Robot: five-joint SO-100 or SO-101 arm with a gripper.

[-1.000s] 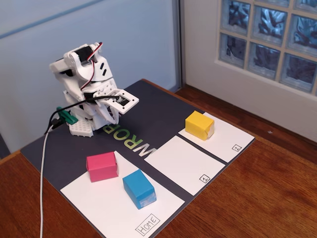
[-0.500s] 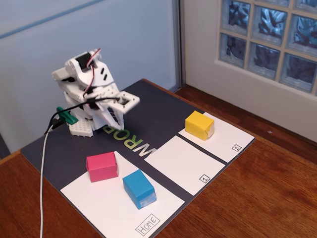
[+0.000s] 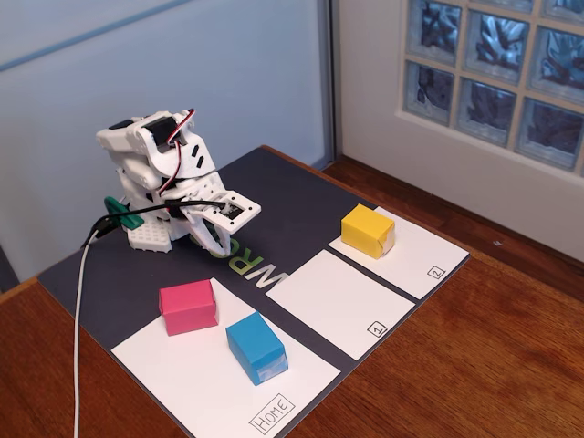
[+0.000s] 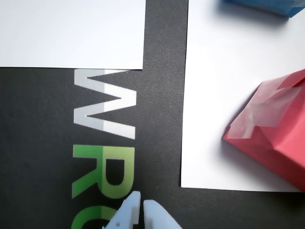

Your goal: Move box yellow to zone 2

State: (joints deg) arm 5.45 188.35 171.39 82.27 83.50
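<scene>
In the fixed view the yellow box point(image 3: 368, 230) stands on the far end of zone 2 point(image 3: 417, 254), the white panel with a small boxed "2" in its near corner. My gripper point(image 3: 220, 245) is folded low by the arm's base, far to the left of the box, pointing down at the dark mat. The wrist view shows my gripper point(image 4: 141, 203) shut, its pale fingertips point(image 4: 131, 210) close together with nothing between them, over the green letters. Neither the yellow box nor zone 2 appears in the wrist view.
A pink box point(image 3: 188, 306) point(image 4: 276, 138) and a blue box point(image 3: 256, 347) point(image 4: 267, 5) sit on the "Home" panel point(image 3: 205, 374) point(image 4: 214, 86). The panel marked "1" point(image 3: 336, 301) lies between Home and zone 2. A white cable point(image 3: 78, 310) runs down the mat's left side.
The arm has folded further down and the gripper has moved lower toward the mat. The boxes have not moved.
</scene>
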